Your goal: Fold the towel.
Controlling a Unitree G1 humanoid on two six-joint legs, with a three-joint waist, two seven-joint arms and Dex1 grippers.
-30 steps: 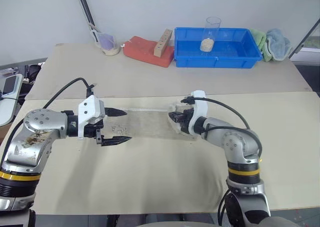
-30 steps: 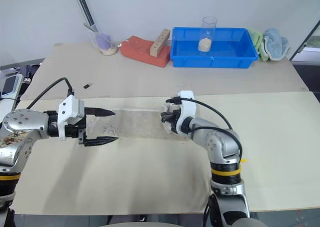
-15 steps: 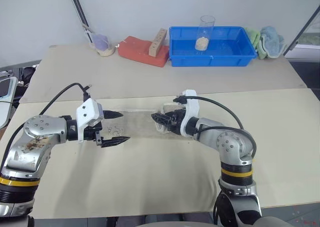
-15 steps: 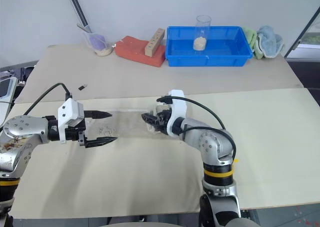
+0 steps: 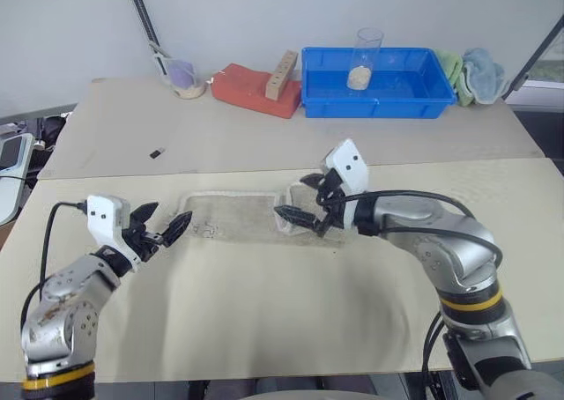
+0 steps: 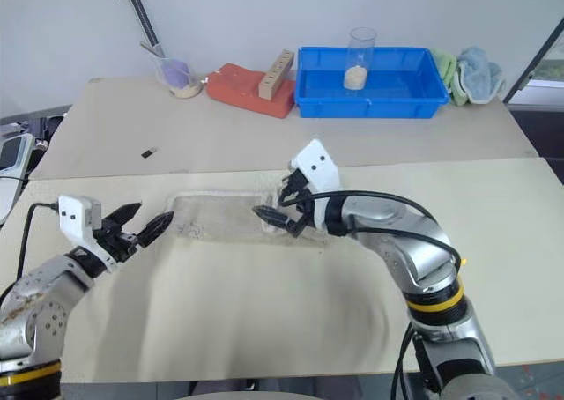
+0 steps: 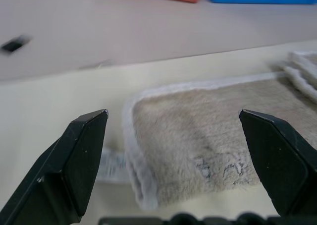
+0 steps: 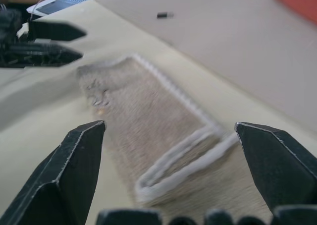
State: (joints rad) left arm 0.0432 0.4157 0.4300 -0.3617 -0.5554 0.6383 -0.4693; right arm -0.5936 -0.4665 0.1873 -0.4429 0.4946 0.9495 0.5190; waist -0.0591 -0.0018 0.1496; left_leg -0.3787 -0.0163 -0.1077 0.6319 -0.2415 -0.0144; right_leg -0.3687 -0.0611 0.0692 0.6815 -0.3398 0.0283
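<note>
The towel (image 5: 242, 217) lay flat on the counter (image 5: 264, 303) as a long narrow strip between the two arms, its white stitched edging showing along the far side. Its right end was doubled back on itself, so a short flap with a white border sat on top of the strip there. Near its left end a small dark print (image 7: 220, 166) showed on the pile, and a white tag (image 7: 111, 165) stuck out from that end onto the counter.

The left claw (image 5: 161, 227) stood just off the towel's left end, low over the counter, with its two black fingers spread apart and nothing between them; in the left wrist view the towel's end lay between and beyond the fingers (image 7: 79, 160). The right claw (image 5: 304, 202) hung over the folded right end, raised clear of the cloth, its fingers also wide apart and empty.

Along the far side of the counter sat a blue bin (image 5: 379, 83) with a clear cup (image 5: 366, 58) standing in it, a red block (image 5: 256, 90) with a wooden piece (image 5: 282, 72) leaning on it, and a clear plastic cup with something purple in it. Green and light-blue cloths (image 5: 476, 72) lay bunched just right of the bin. A small dark object (image 5: 156, 153) lay on the counter beyond the towel's left end.
</note>
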